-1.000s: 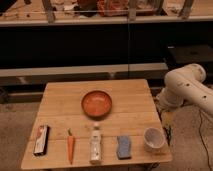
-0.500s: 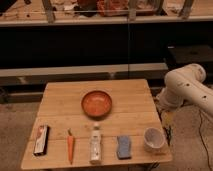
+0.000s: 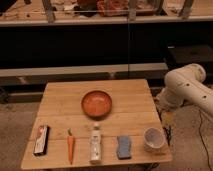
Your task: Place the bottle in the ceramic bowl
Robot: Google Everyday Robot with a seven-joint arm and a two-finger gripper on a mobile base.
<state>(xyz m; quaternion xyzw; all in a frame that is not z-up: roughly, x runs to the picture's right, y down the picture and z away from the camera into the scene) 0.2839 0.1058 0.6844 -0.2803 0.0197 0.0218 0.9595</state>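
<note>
The bottle is slim and whitish with a white cap. It lies on the wooden table near the front edge, cap pointing toward the back of the table. The ceramic bowl is orange-red and stands empty in the middle of the table, just behind the bottle. My white arm is at the table's right side. The gripper hangs down beside the right edge, well to the right of the bottle and bowl and touching neither.
Along the front edge lie a dark snack packet, a carrot left of the bottle, a blue sponge to its right and a white cup. Dark shelving stands behind the table.
</note>
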